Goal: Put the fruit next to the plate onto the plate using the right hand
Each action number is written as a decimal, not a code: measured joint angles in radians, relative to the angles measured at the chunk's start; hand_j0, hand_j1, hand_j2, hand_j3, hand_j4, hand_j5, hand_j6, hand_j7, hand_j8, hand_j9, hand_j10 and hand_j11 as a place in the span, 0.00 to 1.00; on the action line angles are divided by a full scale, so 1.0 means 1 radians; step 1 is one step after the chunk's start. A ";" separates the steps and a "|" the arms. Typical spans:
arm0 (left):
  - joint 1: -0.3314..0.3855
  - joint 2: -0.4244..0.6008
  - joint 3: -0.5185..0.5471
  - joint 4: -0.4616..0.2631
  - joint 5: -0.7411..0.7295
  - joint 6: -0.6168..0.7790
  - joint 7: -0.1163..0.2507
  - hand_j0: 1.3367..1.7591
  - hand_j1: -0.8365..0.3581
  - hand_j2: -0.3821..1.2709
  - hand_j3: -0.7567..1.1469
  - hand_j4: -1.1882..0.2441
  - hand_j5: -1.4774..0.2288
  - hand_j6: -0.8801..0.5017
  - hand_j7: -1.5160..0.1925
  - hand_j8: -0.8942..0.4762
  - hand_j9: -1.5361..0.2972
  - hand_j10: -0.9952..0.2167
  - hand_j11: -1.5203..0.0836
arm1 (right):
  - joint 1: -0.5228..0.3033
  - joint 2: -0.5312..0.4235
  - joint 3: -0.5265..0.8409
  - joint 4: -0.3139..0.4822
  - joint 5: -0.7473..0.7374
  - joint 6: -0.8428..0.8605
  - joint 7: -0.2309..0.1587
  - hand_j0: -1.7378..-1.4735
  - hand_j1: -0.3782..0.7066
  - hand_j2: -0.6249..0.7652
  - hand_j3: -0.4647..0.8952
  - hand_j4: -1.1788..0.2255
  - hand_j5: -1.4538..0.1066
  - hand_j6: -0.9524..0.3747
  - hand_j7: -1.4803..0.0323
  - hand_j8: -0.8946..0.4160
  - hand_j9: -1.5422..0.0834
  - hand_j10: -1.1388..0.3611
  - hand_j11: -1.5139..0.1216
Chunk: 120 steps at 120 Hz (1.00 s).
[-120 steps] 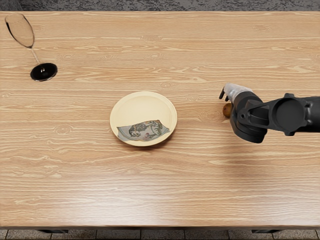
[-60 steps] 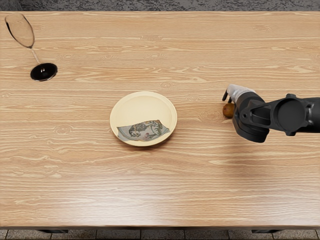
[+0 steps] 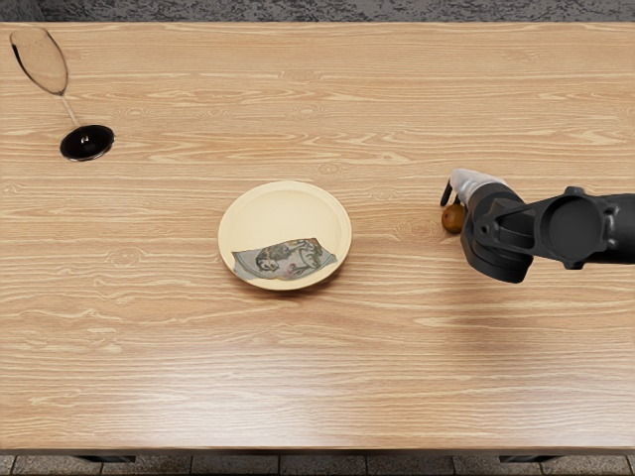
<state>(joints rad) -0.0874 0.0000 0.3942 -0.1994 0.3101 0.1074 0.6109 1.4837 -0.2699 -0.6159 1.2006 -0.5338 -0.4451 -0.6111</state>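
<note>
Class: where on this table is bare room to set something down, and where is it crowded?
Free: the near strip of table below the plate; the stretch between glass and plate; the far side right of the glass; the gap between plate and fruit. Crowded only at the right, where the right hand is by the fruit.

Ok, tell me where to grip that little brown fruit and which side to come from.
Probably best to take the fruit across its widest middle, coming from above. It is small, rounded and sits low on the table, so only opposite sides offer a hold. The right hand is close by it, on the side away from the plate.
</note>
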 joint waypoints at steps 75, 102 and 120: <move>0.000 0.000 0.000 0.001 0.000 0.000 0.000 0.76 0.99 0.23 0.40 0.83 0.87 0.64 0.89 0.65 0.84 0.82 0.95 | -0.002 0.021 0.000 -0.038 0.013 0.035 -0.002 0.33 0.61 0.49 0.34 0.39 0.43 0.33 0.45 0.36 0.46 0.52 0.43; 0.001 0.000 0.000 0.002 0.000 0.000 0.000 0.76 0.99 0.23 0.40 0.83 0.87 0.64 0.89 0.65 0.84 0.82 0.95 | 0.006 0.035 0.000 -0.041 0.032 0.049 -0.001 0.33 0.60 0.55 0.34 0.36 0.44 0.30 0.43 0.33 0.46 0.50 0.42; 0.001 0.000 0.000 0.002 0.000 0.000 0.000 0.76 0.99 0.23 0.40 0.83 0.87 0.64 0.89 0.65 0.84 0.82 0.95 | 0.007 0.036 0.002 -0.040 0.032 0.059 0.000 0.32 0.61 0.56 0.34 0.36 0.41 0.32 0.42 0.34 0.44 0.46 0.40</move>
<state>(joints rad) -0.0860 0.0000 0.3937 -0.1978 0.3106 0.1074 0.6107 1.4904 -0.2339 -0.6141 1.1609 -0.5019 -0.3864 -0.6108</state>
